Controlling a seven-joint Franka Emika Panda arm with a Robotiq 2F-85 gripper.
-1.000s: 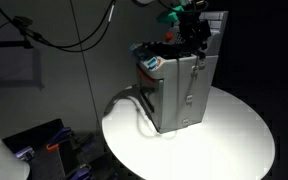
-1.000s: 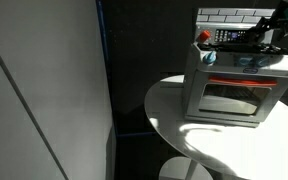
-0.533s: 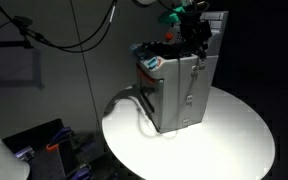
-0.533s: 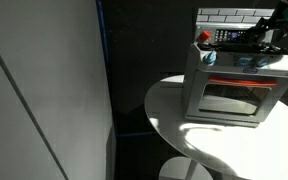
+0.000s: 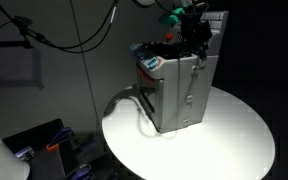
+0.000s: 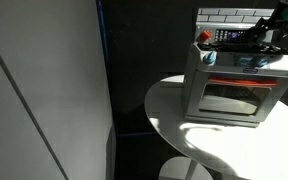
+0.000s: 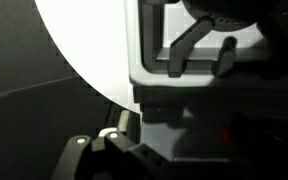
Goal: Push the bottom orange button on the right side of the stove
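The grey toy stove stands on a round white table and shows in both exterior views, with its white tile back panel behind it. Light blue knobs and one red knob sit on its top. My gripper is low over the stove top on the side near the back panel, and it also shows at the frame edge in an exterior view. The wrist view is dark, with the grey stove body and a small red spot. Too dark to tell whether the fingers are open or shut.
The round white table holds the stove near its back edge. Curved patches of light lie on the table beside the stove. A grey wall panel stands nearby. Black cables hang overhead.
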